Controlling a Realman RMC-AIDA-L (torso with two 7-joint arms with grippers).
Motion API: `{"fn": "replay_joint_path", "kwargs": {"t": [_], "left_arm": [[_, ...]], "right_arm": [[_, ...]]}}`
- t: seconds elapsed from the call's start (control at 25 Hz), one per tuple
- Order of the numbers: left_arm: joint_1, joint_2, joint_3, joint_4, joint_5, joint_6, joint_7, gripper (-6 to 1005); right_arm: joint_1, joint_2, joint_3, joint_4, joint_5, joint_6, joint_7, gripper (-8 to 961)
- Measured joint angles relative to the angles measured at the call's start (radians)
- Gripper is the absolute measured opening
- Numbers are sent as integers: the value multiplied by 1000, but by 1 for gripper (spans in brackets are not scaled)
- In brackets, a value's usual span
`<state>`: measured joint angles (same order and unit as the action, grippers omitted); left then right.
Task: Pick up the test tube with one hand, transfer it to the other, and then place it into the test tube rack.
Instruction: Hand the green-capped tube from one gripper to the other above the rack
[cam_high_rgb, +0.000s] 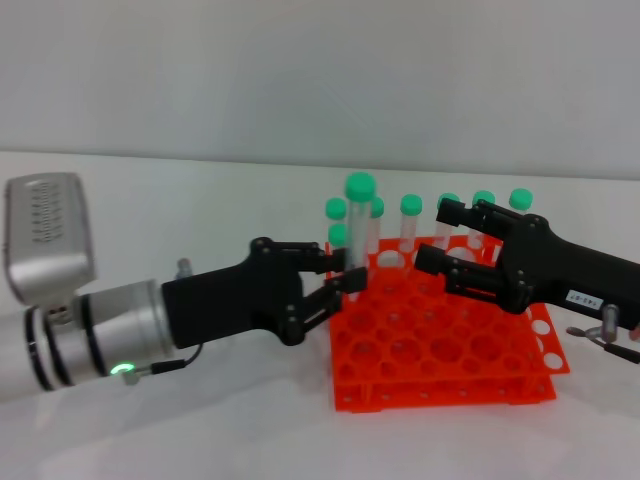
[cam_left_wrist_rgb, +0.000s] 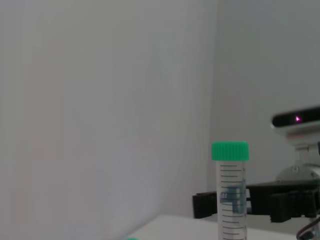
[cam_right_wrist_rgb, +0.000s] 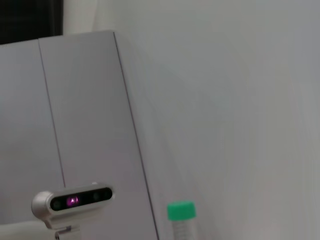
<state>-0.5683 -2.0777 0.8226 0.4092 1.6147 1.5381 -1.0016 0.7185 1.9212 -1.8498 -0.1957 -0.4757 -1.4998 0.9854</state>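
Above the near-left part of the test tube rack (cam_high_rgb: 440, 340), the left end effector (cam_high_rgb: 352, 273) grasps the test tube (cam_high_rgb: 358, 225) at its lower part, with both fingers clenched on it. The tube stands upright: its long axis is vertical, the green cap points up and the tapered tip points down toward the rack holes. In the left wrist view the same tube (cam_left_wrist_rgb: 231, 195) is also vertical, with printed graduation lines on its clear body. The right end effector (cam_high_rgb: 448, 240), which carries a small white label, is just beside the tube on its right side, over the rack, and its fingers are spread apart without touching the tube. Other green-capped tubes (cam_high_rgb: 411, 222) stand in the far holes of the rack. The rack rests on the white desk (cam_high_rgb: 200, 420).
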Motion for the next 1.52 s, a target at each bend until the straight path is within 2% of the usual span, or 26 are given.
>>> {"fn": "replay_joint_path", "kwargs": {"t": [0.2, 0.48, 0.96, 1.32, 1.52], "left_arm": [[-56, -3, 82, -26, -4, -79, 0, 198], [-88, -5, 105, -49, -3, -115, 5, 197], [-97, -8, 120, -64, -5, -142, 36, 197], [-112, -11, 121, -113, -34, -143, 91, 197], [-106, -12, 121, -124, -67, -143, 114, 199]], "right_arm": [[6, 13, 5, -3, -3, 55, -5, 701], [7, 19, 4, -14, -4, 73, -4, 693], [5, 33, 9, -38, -44, 83, 25, 680], [5, 35, 9, -38, -43, 89, 27, 670], [2, 32, 9, -38, -41, 86, 27, 616]]}}
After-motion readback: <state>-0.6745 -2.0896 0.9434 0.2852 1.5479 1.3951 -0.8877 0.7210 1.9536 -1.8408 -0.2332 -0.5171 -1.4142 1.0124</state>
